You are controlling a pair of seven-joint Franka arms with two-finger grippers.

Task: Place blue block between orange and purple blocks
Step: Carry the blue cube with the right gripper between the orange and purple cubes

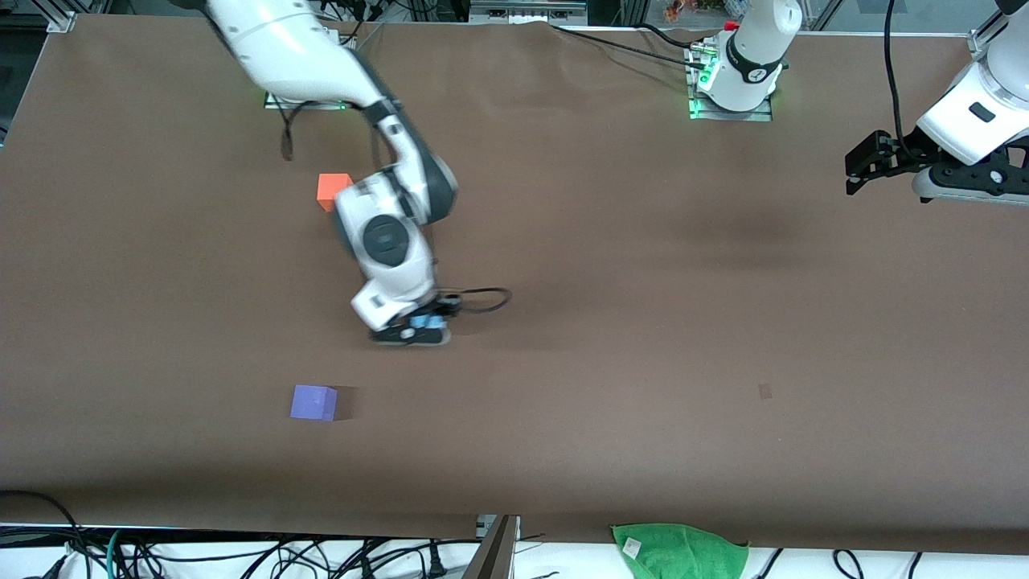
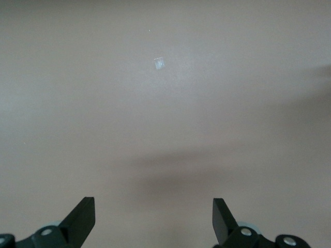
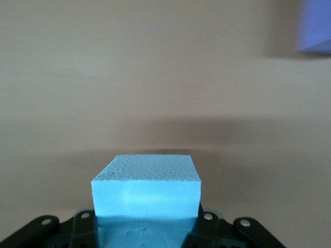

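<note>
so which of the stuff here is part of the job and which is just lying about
Part of the job:
- blue block, shut in the right gripper over the table off to one side of the other two cubes
- orange block
- purple block

Just lying about:
- green cloth at the table's near edge
- left gripper, open, waiting at the left arm's end
</note>
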